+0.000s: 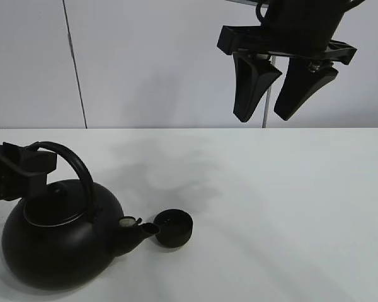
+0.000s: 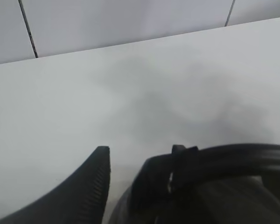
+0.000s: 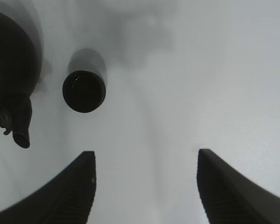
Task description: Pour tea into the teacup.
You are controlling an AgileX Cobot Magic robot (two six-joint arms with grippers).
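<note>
We see the white tabletop (image 1: 271,207) filling the lower half of the high view, bare and matte, with soft shadows across it, and a pale panelled wall (image 1: 145,63) behind it with a dark seam running down at about eleven o'clock. The largest thing on it is the black kettle (image 1: 60,242), sitting upright at about eight o'clock with its arched handle up and its spout aimed toward three o'clock, which leaves the spout tip short of the teacup (image 1: 173,228) and off to its side; we judge that placement suits a pour only once the spout is moved over the cup. The left gripper (image 1: 25,170) is at the handle from the nine o'clock side; in its wrist view one ribbed finger (image 2: 91,186) stands clear of the handle with a gap showing, so the gripper is not closed on the handle, but we cannot tell whether it is letting go or coming in to grip. The right gripper (image 1: 274,88) hangs high at one o'clock, fingers spread and empty, well apart from both vessels, looking down on the small cup.
</note>
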